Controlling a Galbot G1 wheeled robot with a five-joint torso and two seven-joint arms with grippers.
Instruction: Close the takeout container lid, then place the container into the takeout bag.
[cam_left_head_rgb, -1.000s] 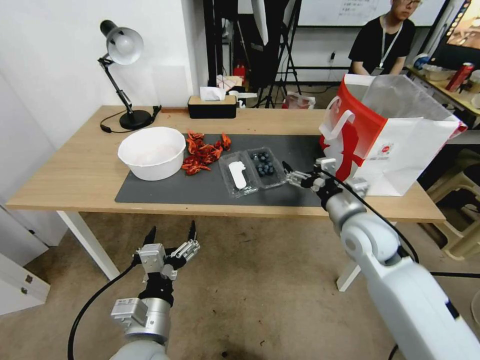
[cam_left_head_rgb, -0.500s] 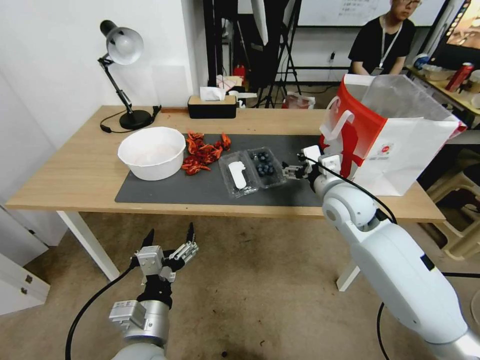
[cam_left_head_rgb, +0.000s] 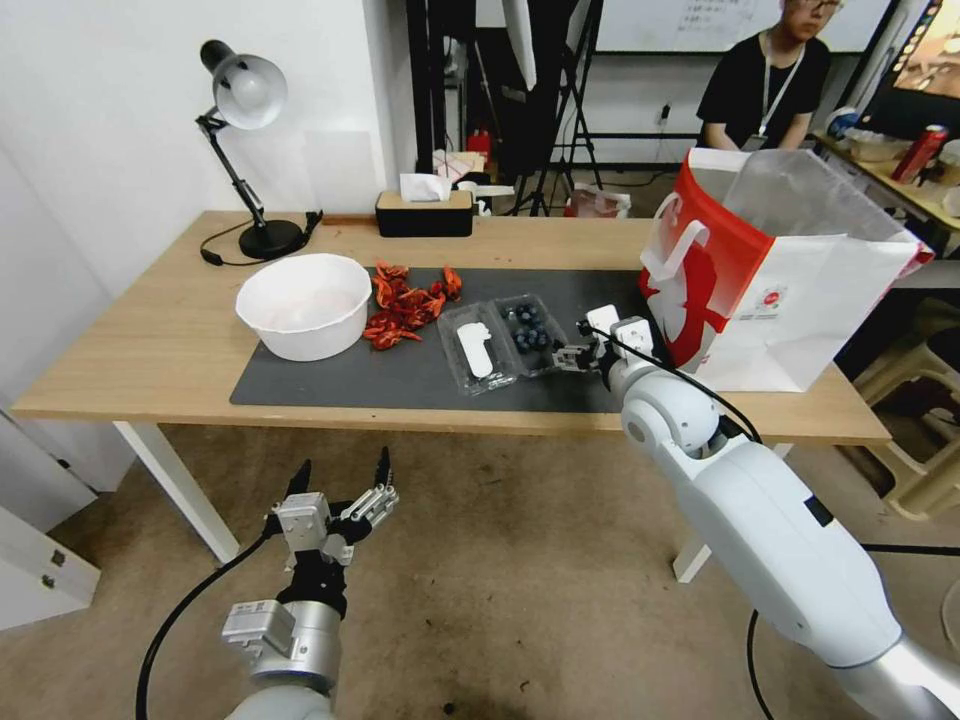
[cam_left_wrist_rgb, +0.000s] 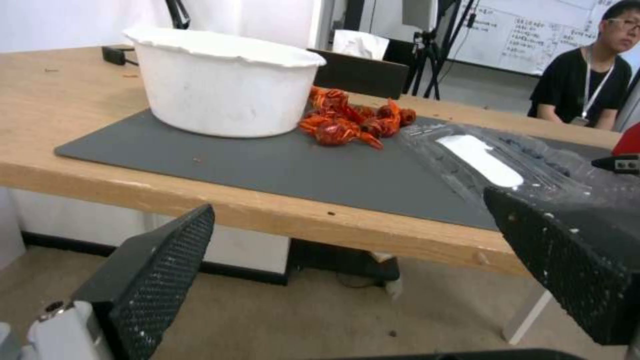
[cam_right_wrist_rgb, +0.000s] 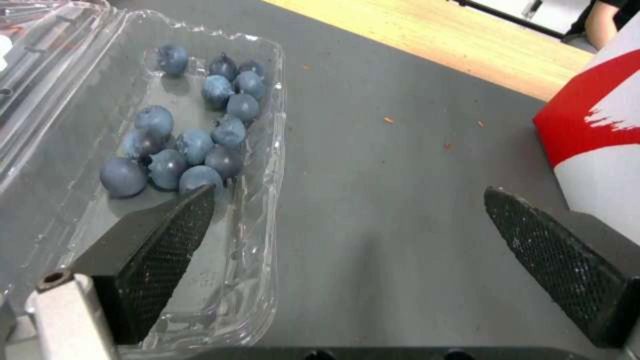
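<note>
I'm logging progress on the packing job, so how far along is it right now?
Nothing is finished yet. The clear plastic clamshell takeout container lies open on the dark grey mat, its labelled lid flat beside the blueberry half. In hand: the right gripper, open, sits at the berry half's edge. The left gripper hangs open in front of the table. Left: closing the lid and loading the red-and-white paper bag.

Wooden table (cam_left_head_rgb: 150, 350) ahead of me, dark grey mat (cam_left_head_rgb: 400, 375) across its middle. White bowl (cam_left_head_rgb: 303, 305) at the mat's 9 o'clock end, red crayfish pile (cam_left_head_rgb: 405, 300) just beside it at 3 o'clock. Black desk lamp (cam_left_head_rgb: 245, 150) at the table's 10 o'clock corner. Black tissue box (cam_left_head_rgb: 424, 212) at the far edge, 12 o'clock.
</note>
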